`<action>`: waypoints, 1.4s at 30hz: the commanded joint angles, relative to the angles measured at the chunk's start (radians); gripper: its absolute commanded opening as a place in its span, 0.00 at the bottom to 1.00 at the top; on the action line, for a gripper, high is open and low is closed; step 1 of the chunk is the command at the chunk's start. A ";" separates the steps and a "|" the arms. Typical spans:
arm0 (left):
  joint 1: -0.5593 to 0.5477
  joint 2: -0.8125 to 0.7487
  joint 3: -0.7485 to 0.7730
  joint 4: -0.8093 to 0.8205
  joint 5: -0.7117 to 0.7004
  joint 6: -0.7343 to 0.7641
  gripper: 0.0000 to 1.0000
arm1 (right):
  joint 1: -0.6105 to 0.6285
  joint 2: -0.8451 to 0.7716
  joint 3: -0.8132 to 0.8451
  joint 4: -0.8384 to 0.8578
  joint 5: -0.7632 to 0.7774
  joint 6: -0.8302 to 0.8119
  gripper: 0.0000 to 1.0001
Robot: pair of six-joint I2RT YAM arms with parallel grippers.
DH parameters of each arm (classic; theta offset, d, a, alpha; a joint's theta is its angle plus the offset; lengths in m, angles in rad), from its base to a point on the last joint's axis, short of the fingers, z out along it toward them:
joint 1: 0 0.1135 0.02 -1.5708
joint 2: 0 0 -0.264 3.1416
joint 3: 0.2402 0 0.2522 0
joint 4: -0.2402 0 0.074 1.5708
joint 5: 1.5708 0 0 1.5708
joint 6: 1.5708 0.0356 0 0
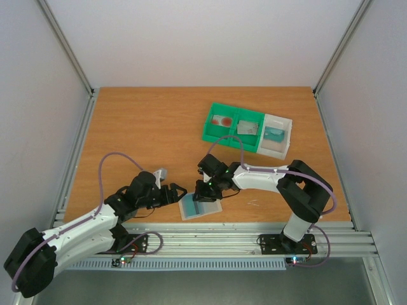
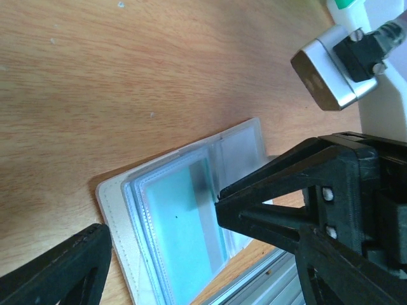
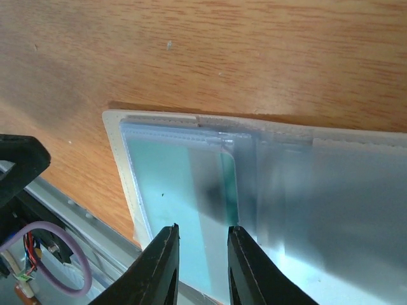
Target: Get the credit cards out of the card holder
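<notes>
Closest to me, low and centre in the overhead view, the card holder [image 1: 202, 208] lay open on the table [image 1: 146, 127] right at its front edge, pale cover down and clear pockets up. A teal card [image 3: 172, 184] was plainly still tucked in one of those pockets. I could not tell whether anything else sat beneath it.

Both arms had their ends at the holder. The left gripper [image 1: 177, 194] came in from the left of the frame with its claw spread wide and empty. In its own camera one finger's tip appeared to rest on the holder near the card's edge, as if pinning it down, though I could not be sure of contact. The right gripper [image 3: 203, 230] hung over the holder's upper edge. Its two fingers stood a narrow gap apart over the teal card, and I saw nothing pinched between them.

Further back, upper right of centre, stood the green bin [image 1: 208, 129]. A red-marked card [image 1: 222, 120] lay in its left compartment and a greyish card [image 1: 248, 128] in the right one. Touching the bin's right side was the white tray [image 1: 285, 127], with what looked like a second teal-coloured card [image 1: 274, 133] in it.

By my reckoning the job was mostly done, with three cards out and sorted at the back. At least the one teal card remained to be slid from its pocket and carried away.
</notes>
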 commanded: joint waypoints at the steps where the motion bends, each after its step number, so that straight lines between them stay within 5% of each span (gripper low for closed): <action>1: 0.003 0.017 -0.025 0.074 -0.006 -0.029 0.80 | 0.014 -0.025 -0.005 -0.027 -0.019 -0.006 0.22; 12: 0.005 0.028 -0.046 0.152 0.015 -0.069 0.77 | 0.036 0.022 0.011 -0.116 0.079 -0.060 0.20; 15: 0.003 0.023 -0.046 0.172 0.041 -0.076 0.63 | 0.040 0.030 -0.008 -0.112 0.086 -0.050 0.12; 21: 0.003 0.000 -0.056 0.151 0.031 -0.088 0.68 | 0.039 0.025 -0.068 -0.007 0.052 -0.003 0.01; 42: 0.004 0.109 -0.060 0.250 0.070 -0.114 0.61 | 0.039 0.026 -0.151 0.168 -0.007 0.072 0.01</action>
